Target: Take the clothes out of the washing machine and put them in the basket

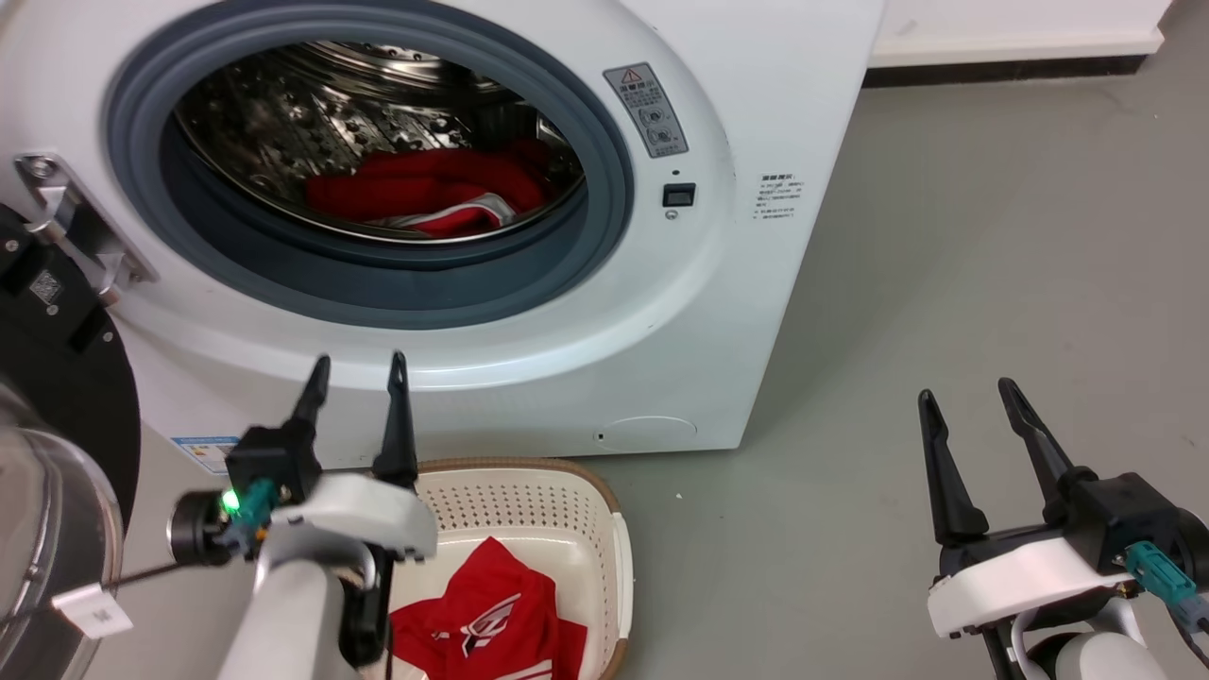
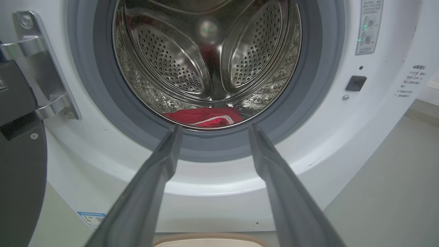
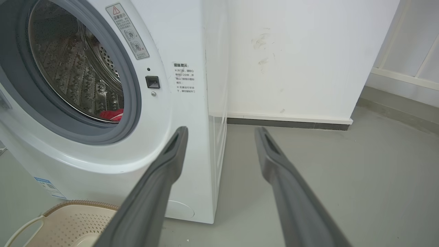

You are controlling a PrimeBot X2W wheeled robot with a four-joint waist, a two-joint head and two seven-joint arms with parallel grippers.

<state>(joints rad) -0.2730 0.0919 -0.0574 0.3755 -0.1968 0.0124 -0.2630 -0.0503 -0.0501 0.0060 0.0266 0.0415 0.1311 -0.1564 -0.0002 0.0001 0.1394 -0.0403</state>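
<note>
The white washing machine (image 1: pixel 737 283) stands with its porthole uncovered, and red clothes (image 1: pixel 425 194) with white trim lie at the bottom of the steel drum (image 2: pixel 209 68); the same clothes (image 2: pixel 204 117) show low in the left wrist view. On the floor in front sits the cream basket (image 1: pixel 529 501), holding a red garment (image 1: pixel 491 614) with a white logo. My left gripper (image 1: pixel 359 373) hangs open and empty above the basket's left end, pointing at the washer front. Over bare floor to the right, my right gripper (image 1: pixel 968 395) is open and empty too.
The black-framed door (image 1: pixel 57 397) is swung out at the left on its metal hinge (image 1: pixel 57 203). Grey floor (image 1: pixel 992 236) stretches to the right of the machine, up to a white wall with a dark baseboard (image 3: pixel 288 123).
</note>
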